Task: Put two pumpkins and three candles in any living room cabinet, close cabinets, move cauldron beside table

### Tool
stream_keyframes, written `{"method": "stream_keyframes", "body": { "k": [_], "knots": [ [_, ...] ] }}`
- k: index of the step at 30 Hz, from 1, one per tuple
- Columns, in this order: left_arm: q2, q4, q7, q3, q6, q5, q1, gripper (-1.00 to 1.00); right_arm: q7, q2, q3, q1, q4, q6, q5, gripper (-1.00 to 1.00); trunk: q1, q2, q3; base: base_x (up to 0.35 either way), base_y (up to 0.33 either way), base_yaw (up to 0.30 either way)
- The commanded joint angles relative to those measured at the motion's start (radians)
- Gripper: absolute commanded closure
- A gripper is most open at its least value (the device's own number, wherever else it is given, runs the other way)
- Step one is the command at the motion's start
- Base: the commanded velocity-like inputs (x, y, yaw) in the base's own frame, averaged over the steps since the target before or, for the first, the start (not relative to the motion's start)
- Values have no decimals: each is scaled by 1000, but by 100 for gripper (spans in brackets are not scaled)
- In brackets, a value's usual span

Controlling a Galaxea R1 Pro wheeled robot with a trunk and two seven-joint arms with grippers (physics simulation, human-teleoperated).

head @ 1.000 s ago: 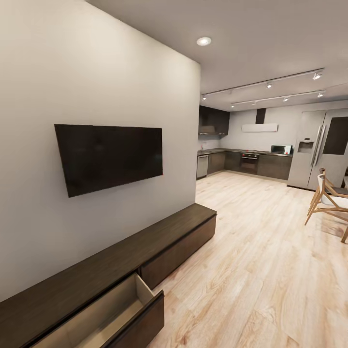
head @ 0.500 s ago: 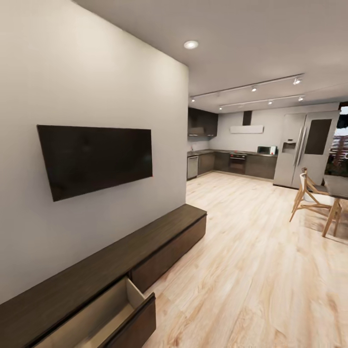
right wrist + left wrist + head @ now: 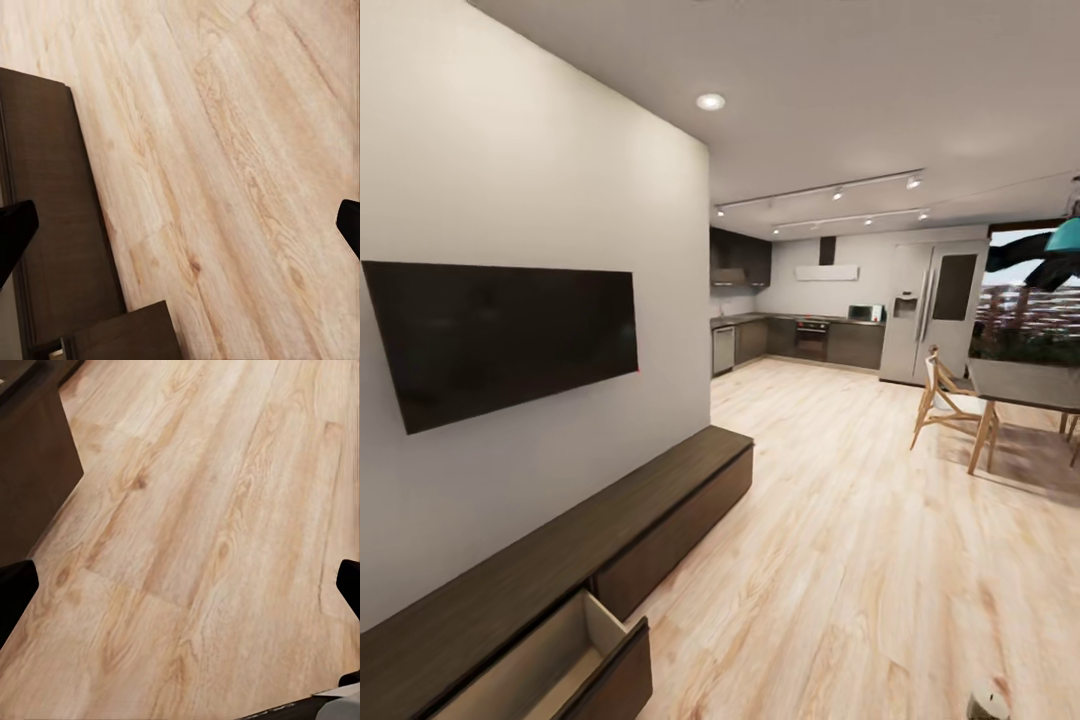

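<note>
Rightward goes the head camera since a second ago: the wall TV (image 3: 505, 340) and the cabinet (image 3: 575, 560) sit further left in the picture, and a dining table (image 3: 1022, 385) with a wooden chair (image 3: 943, 400) has come into sight at the right, with a teal lamp (image 3: 1066, 236) above it. That is the view turning, not the furniture shifting.

The cabinet, a long low dark wood console, runs along the wall under the TV. Its nearest drawer (image 3: 565, 665) stands pulled out, pale inside, and nothing can be seen lying in it; the drawer front beyond it is flush and closed.

In the left wrist view, the left gripper (image 3: 180, 592) hangs over the plank floor (image 3: 202, 540) with its two black fingertips at opposite edges of the picture, spread wide and holding nothing; a dark cabinet corner lies to one side. In the right wrist view, the right gripper (image 3: 180, 225) is likewise spread wide and empty, over bare planks just beside the cabinet's dark top.

Beyond the open floor lie the dark kitchen units (image 3: 800, 340) and a grey fridge (image 3: 920, 310). A small pale thing (image 3: 988, 705) sits at the picture's bottom edge, too cut off to name.
</note>
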Motion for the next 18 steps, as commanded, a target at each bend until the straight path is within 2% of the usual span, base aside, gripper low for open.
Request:
{"method": "stream_keyframes", "body": {
  "k": [1, 18],
  "knots": [
    [0, -1, -1, 0, -2, -1, 0, -100, 4, 0, -4, -1, 0, 8, -9, -100, 0, -1, 0, 0, 0, -253],
    [0, -1, -1, 1, -2, -2, 0, -100, 4, 0, -5, -1, 0, 8, -9, -100, 0, -1, 16, 0, 0, -253]
  ]
}}
